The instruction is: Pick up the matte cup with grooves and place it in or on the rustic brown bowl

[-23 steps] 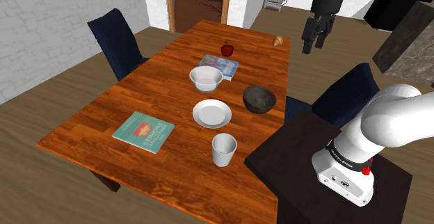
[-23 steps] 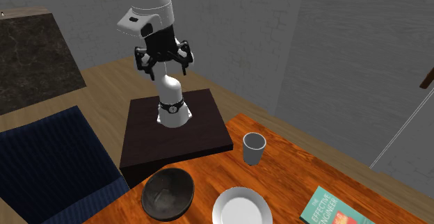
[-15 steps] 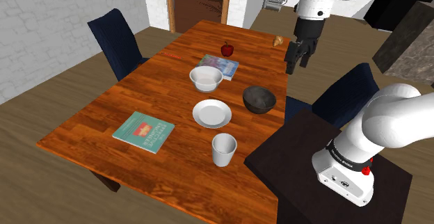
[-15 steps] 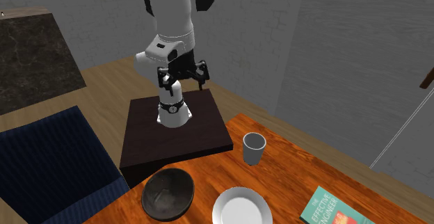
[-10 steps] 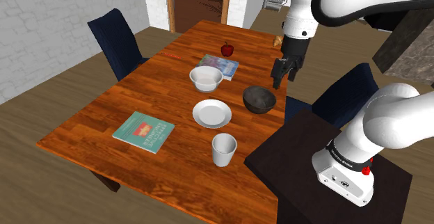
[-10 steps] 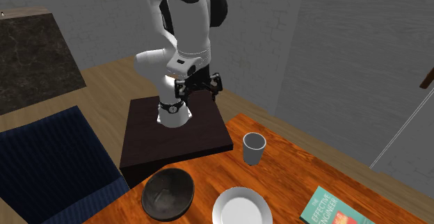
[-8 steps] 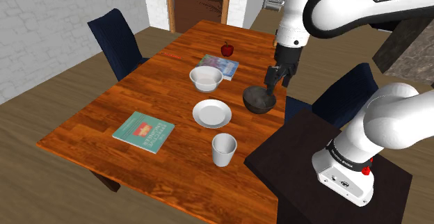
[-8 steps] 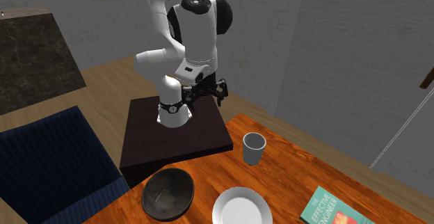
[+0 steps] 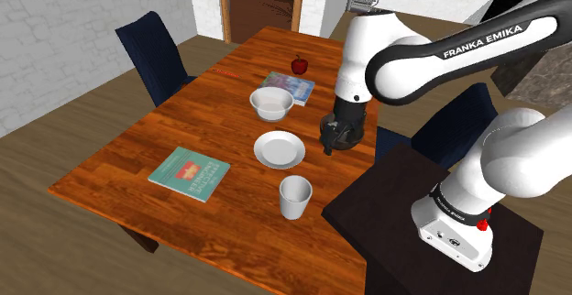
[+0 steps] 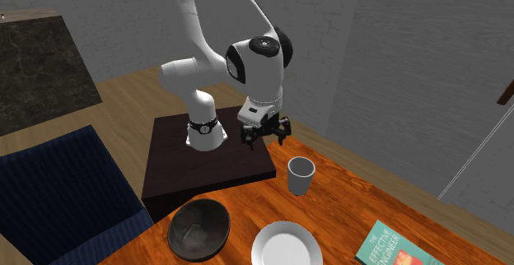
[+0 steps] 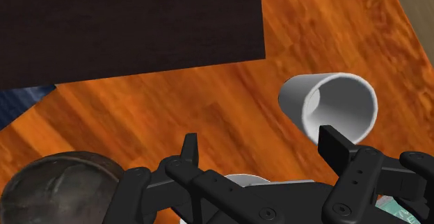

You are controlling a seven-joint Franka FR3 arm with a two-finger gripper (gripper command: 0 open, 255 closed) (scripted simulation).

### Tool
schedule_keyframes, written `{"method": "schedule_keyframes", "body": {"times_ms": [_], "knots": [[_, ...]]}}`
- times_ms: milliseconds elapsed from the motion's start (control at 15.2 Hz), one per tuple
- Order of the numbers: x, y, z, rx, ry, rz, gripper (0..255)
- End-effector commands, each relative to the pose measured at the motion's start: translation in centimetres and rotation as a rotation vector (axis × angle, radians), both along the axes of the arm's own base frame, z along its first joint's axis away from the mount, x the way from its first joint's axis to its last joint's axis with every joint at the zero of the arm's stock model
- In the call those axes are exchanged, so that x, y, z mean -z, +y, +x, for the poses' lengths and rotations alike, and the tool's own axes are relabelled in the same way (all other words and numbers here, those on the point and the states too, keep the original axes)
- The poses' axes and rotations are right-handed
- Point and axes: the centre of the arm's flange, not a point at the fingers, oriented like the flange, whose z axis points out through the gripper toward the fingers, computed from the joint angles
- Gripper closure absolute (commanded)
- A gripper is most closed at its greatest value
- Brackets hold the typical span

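White cup [image 10: 301,175] upright, untouched; gripper [image 10: 265,134] hangs above and beside it, fingers [image 11: 334,148] apart. Watch your descent: off-centre approach lets fingertip strike rim, tipping cup.

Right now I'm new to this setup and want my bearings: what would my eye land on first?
The big white arm arching over the orange-brown table, its open black gripper low above the table by the stand. Next, the white cup standing upright near that edge, and the dark bowl next to a white plate.
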Motion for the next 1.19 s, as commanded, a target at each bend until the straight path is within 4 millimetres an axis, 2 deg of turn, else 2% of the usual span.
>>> {"method": "schedule_keyframes", "body": {"times_ms": [0, 528, 1056, 1122], "knots": [[2.1, 1.5, 0.1, 0.006, -0.011, 0.002, 0], [10.1, 8.0, 1.4, 0.028, -0.043, 0.006, 0], [14.3, 8.5, 1.2, 0.028, -0.043, 0.006, 0], [14.3, 8.5, 1.2, 0.028, -0.043, 0.006, 0]]}}
